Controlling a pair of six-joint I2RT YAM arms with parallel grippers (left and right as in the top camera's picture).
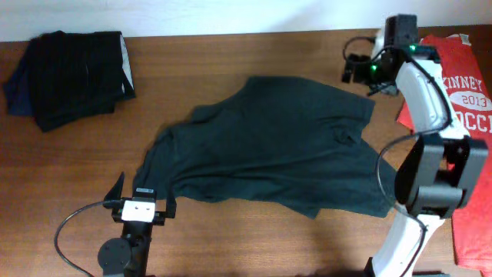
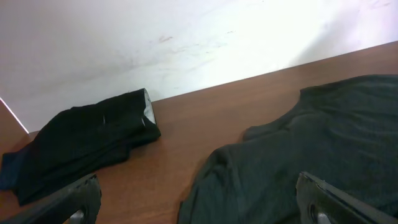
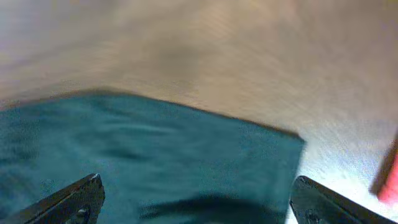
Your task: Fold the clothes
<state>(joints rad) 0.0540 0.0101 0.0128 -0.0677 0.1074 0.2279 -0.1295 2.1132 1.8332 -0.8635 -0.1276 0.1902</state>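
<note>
Done: dark garments point(image 1: 73, 73) look folded, back-left of worktop point(image 1: 231, 54).
Remaining: green shirt point(image 1: 269, 146) lies unfolded mid-worktop; red shirt point(image 1: 470, 115) spread at right.
Left end effector point(image 1: 144, 198): wide open, empty.
Right end effector point(image 3: 196, 199): wide open, empty.

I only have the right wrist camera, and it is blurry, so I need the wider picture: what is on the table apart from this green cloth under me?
Observer: That cloth is a dark green shirt, spread out rumpled across the middle. A folded black pile sits at the far left corner, apart from it.
Operator: What is the red at my right edge?
Observer: A red shirt with white print, lying along the right side of the table.
Operator: Where is the other gripper?
Observer: The left gripper is open at the near left edge of the green shirt and holds nothing.
</note>
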